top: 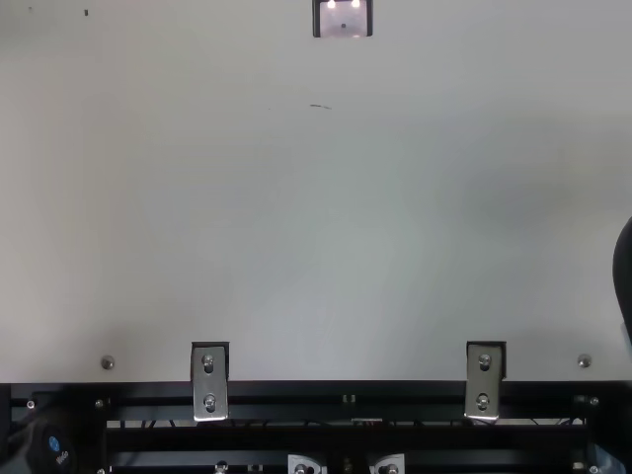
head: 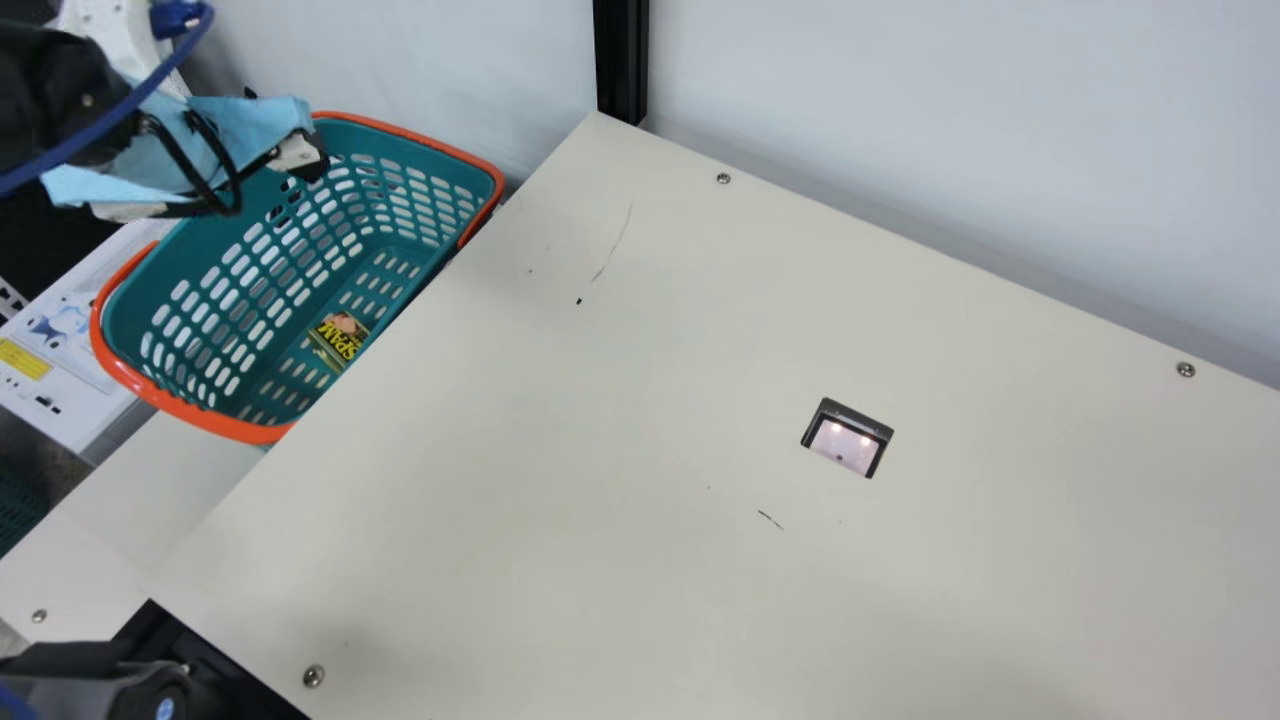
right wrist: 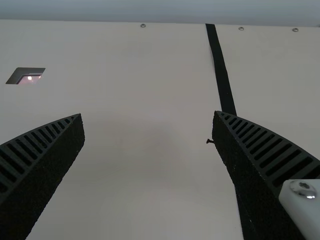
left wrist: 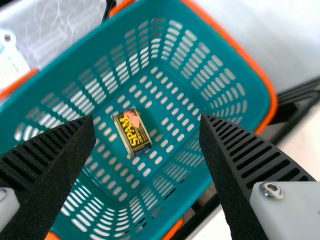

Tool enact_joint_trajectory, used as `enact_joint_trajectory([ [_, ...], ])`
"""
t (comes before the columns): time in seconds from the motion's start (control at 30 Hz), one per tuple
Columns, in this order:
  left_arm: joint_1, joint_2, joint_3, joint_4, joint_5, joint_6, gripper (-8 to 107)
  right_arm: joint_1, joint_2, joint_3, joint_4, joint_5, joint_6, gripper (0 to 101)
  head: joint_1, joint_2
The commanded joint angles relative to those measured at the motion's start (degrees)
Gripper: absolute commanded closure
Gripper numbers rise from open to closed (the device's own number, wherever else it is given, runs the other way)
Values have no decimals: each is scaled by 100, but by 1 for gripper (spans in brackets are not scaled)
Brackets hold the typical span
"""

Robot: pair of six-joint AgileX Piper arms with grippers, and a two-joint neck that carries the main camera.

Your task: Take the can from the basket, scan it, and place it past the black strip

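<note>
My left gripper (head: 265,195) is over the back-left side of the teal basket (head: 475,215) in the main view. In the left wrist view that gripper (left wrist: 147,125) stands open above the basket (left wrist: 225,55), with nothing between its fingers. A yellow-and-blue can (head: 340,336) lies on the basket's floor, and the can (left wrist: 132,132) shows between and well below the fingertips. The scanner window (head: 848,438) is set into the table. In the right wrist view my right gripper (right wrist: 148,117) is open and empty above the table, near the black strip (right wrist: 220,70).
The basket's orange rim (head: 240,428) stands against the left edge of the cream table (head: 600,400). A black post (head: 621,60) rises at the table's back corner. A white device (head: 70,340) sits left of the basket.
</note>
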Motion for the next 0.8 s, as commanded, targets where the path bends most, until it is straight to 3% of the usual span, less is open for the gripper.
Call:
enact_joint_trajectory([
  [0.0, 8, 446, -52, 46, -14, -459, 9, 0, 0, 0, 0, 0, 0, 0, -233, 72],
  [0.3, -40, 1536, -302, -175, -33, -989, 9, 0, 0, 0, 0, 0, 0, 0, -233, 72],
  [0.77, 220, 2775, -737, -651, 49, -734, 9, 0, 0, 0, 0, 0, 0, 0, -233, 72],
])
